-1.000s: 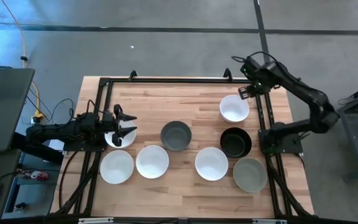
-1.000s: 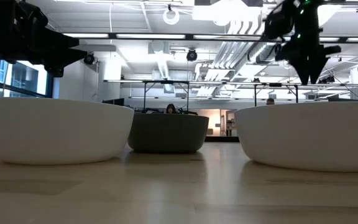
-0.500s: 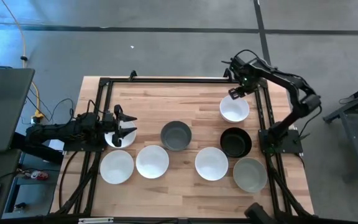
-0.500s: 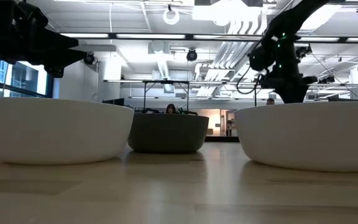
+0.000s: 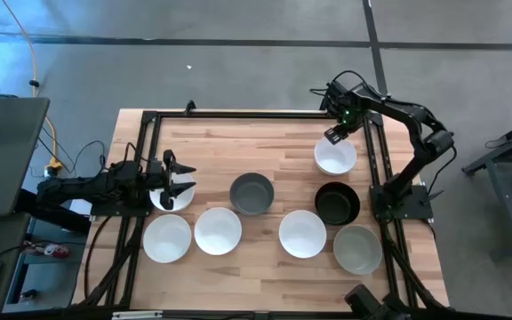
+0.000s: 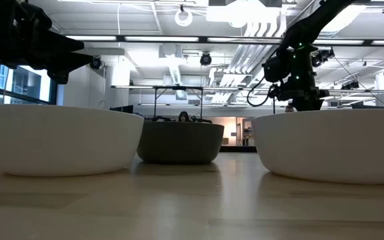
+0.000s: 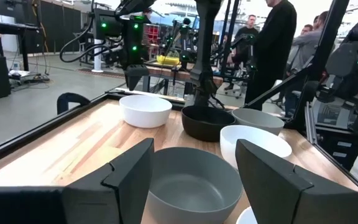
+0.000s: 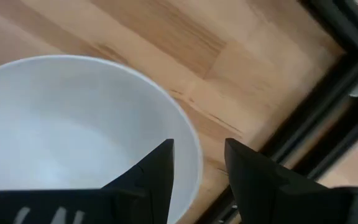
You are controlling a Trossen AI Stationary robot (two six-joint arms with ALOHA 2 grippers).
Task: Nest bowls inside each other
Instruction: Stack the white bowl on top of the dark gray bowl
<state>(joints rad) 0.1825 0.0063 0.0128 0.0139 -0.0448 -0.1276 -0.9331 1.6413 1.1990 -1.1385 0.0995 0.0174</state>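
Note:
Eight bowls stand upright on the wooden table. In the high view the far-right white bowl (image 5: 336,158) has the black bowl (image 5: 337,204) just nearer than it. A grey bowl (image 5: 252,194) sits mid-table, and another grey bowl (image 5: 357,250) is near-right. Three white bowls (image 5: 218,230) line the near side. My right gripper (image 5: 336,133) (image 8: 199,144) is open over the far-right white bowl's far rim (image 8: 188,140), one finger inside and one outside, with no touch showing. My left gripper (image 5: 178,179) (image 7: 194,149) waits open over a white bowl (image 5: 169,197) at the left edge.
A black metal frame (image 5: 238,114) runs along the table's far, left and right edges, close behind the right gripper. The table's far-left part (image 5: 229,147) is bare wood. People stand in the room beyond the table (image 7: 272,37).
My right gripper has swung from above the far-right corner toward the table's left and come down to the far rim of the far-right white bowl. No bowl has moved.

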